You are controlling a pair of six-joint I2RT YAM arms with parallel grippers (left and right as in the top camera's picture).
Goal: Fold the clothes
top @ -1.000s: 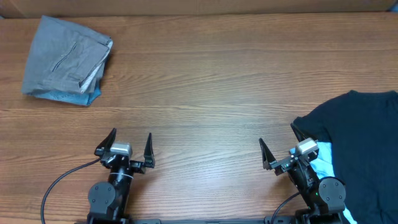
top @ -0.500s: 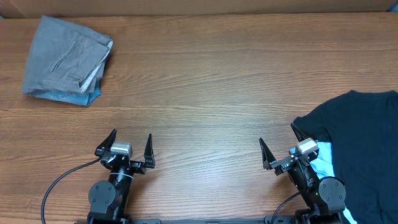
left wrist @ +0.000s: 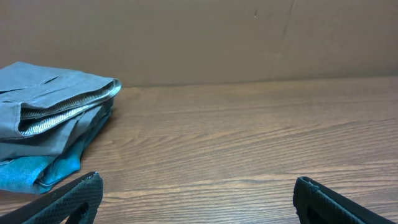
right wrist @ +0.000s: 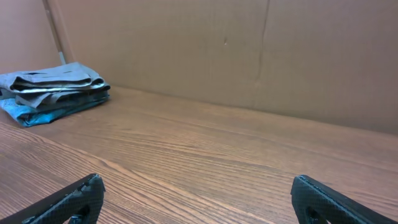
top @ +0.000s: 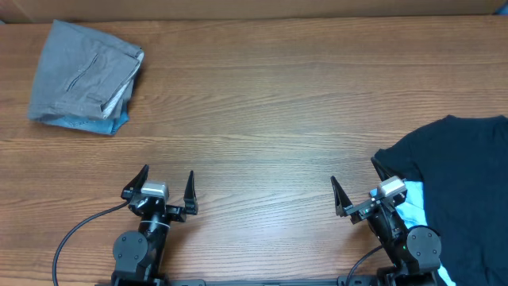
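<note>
- The shorts [top: 83,71] lie folded in the far-left corner of the tabletop [top: 270,103], on top of the folded jeans [top: 79,123]. A blue edge of the jeans shows along the near side. The stack's long axis runs roughly from near to far, leaning a little to the right.
- The stack's left side is near the tabletop's left edge and its far side is near the back wall. Open room lies only to its right and on its near side.
- The left end effector [top: 167,170] sits at the near edge with its fingers apart and holding nothing. The shorts are ahead of it and to its left, well apart. This arm is much the nearer one to them.
- Across the middle, the wood between the two arms and out to the back wall has nothing on it, which leaves plenty of room to spread or drag fabric.
- The right end effector [top: 353,171] is also at the near edge, with its fingers spread and holding nothing.
- The shirt [top: 460,183] lies unfolded just to the right of that end effector and runs off the right edge of the overhead view. A pale blue patch of cloth shows at the shirt's near-left edge, beside the arm.
- The shorts look finished. If another garment comes next, it is probably the shirt: a short reach rightward for the right arm, then a pull left onto the bare wood.
</note>
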